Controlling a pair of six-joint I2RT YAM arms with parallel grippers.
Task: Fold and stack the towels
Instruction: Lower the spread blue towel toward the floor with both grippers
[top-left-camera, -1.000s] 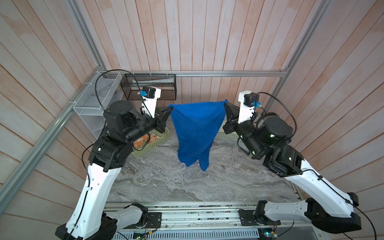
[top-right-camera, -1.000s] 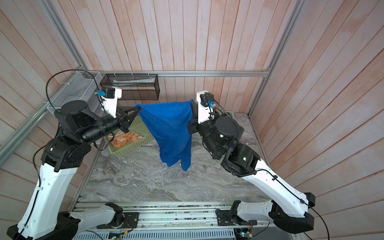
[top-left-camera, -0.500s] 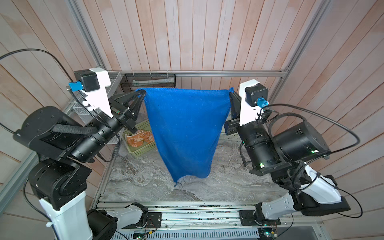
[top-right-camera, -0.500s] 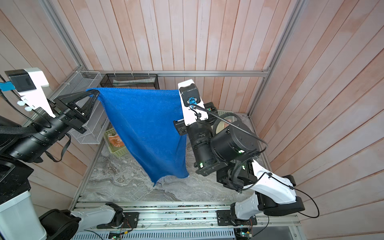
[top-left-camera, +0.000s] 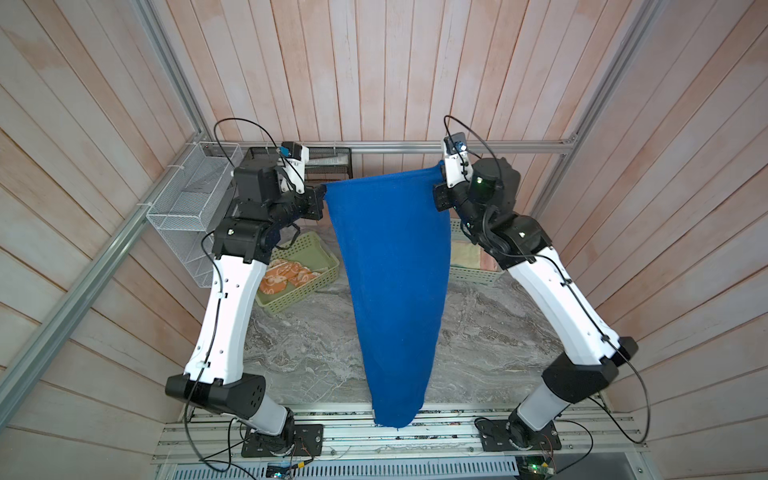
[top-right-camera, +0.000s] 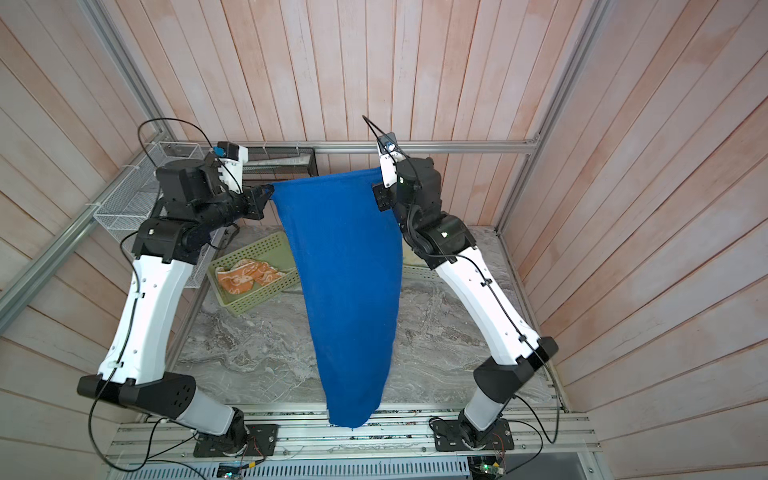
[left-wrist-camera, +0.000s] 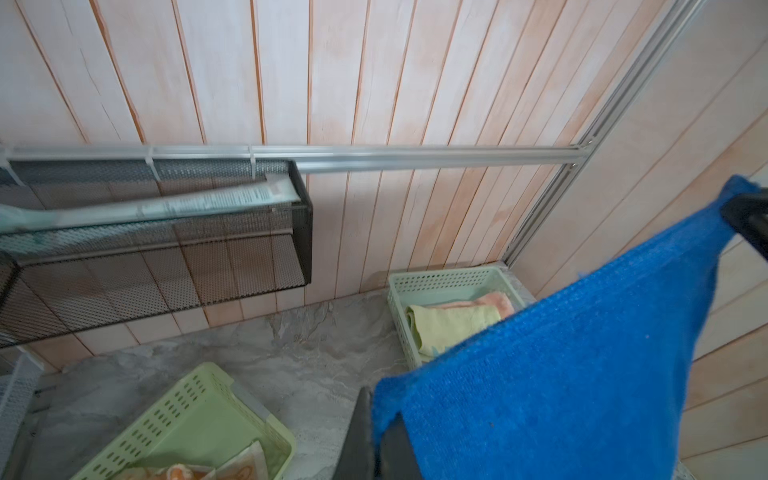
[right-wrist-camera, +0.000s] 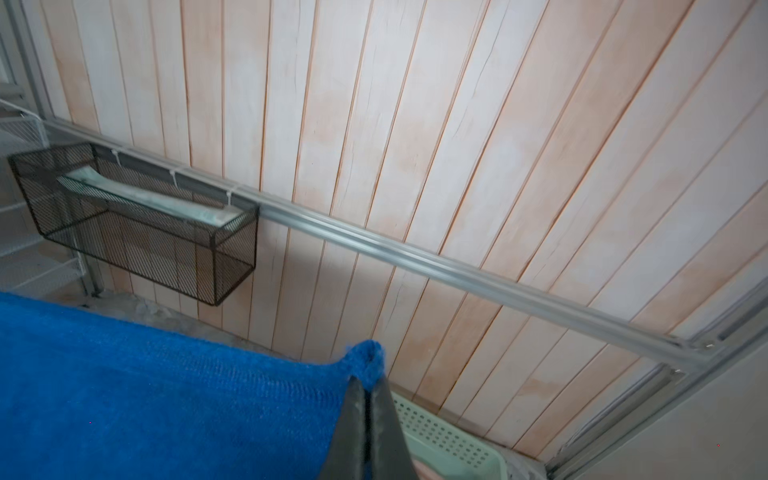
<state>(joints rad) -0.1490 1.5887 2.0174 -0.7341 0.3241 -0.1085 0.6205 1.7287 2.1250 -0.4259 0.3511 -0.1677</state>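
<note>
Pale pinkish plank walls (top-left-camera: 374, 62) edged with aluminium rails (top-left-camera: 519, 146) enclose a grey marbled worktop (top-left-camera: 478, 340), with a black mesh basket (left-wrist-camera: 166, 266) on the back wall and a white wire basket (top-left-camera: 187, 199) on the side wall, all evenly lit.

A towel (top-left-camera: 392, 270) is hanging like a curtain over the middle of the table (top-left-camera: 291, 353), blocking any straight reach from one side to the other. Bare marble is lying open on both sides of it. The left basket (top-left-camera: 299, 294) and right basket (top-left-camera: 471, 275) are crowding the rear, while a mesh bin (top-left-camera: 328, 160) and wire rack (top-left-camera: 187, 199) are jutting from the walls above.
</note>
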